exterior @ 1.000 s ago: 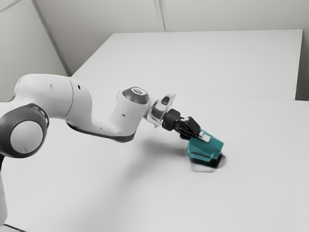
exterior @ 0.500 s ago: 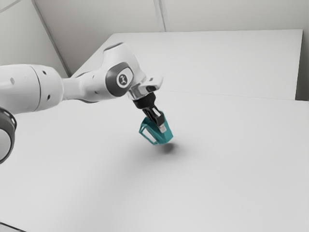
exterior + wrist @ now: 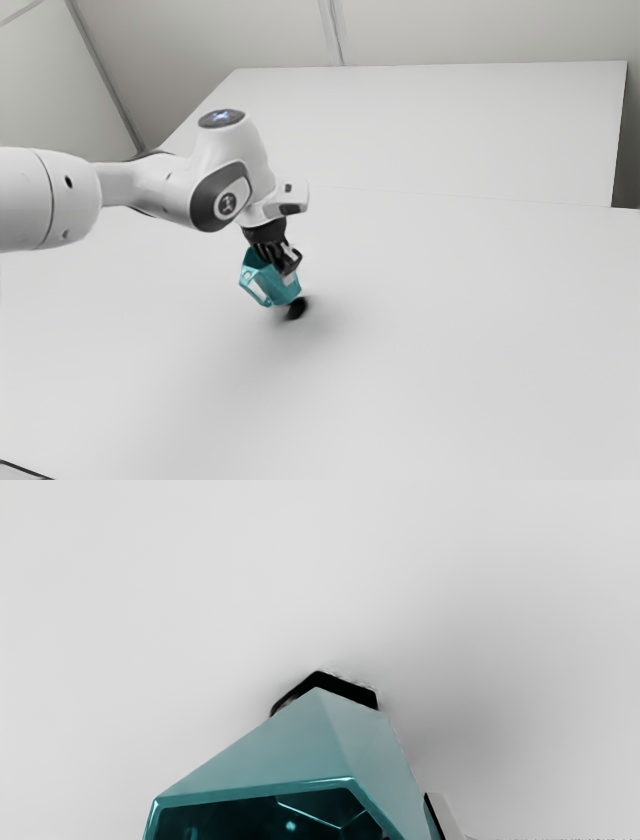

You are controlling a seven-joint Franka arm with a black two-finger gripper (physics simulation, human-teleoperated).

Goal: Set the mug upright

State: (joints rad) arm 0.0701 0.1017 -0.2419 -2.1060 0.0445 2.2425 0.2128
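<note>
In the exterior view my gripper (image 3: 285, 267) points down toward the table, shut on the teal mug (image 3: 286, 290) at one side of its wall. The mug leans, its mouth up toward my hand and its base low, over a small dark shadow; whether the base touches the table I cannot tell. Its handle faces the exterior view's left. From the wrist view, the faceted mug (image 3: 280, 755) has its open mouth toward the camera. There my gripper (image 3: 411, 827) has one finger (image 3: 443, 815) against the outside of the wall; the other is mostly hidden by the mug.
The white table (image 3: 430, 350) extends around the mug on all sides. Behind it, another pale surface (image 3: 430, 130) reaches back to the walls. The arm comes in from the exterior view's left, above the table.
My gripper has carried the mug toward the exterior view's left, and the hand has swung to point more steeply downward. The mug has turned with it, from lying more sideways to mouth-up but leaning.
</note>
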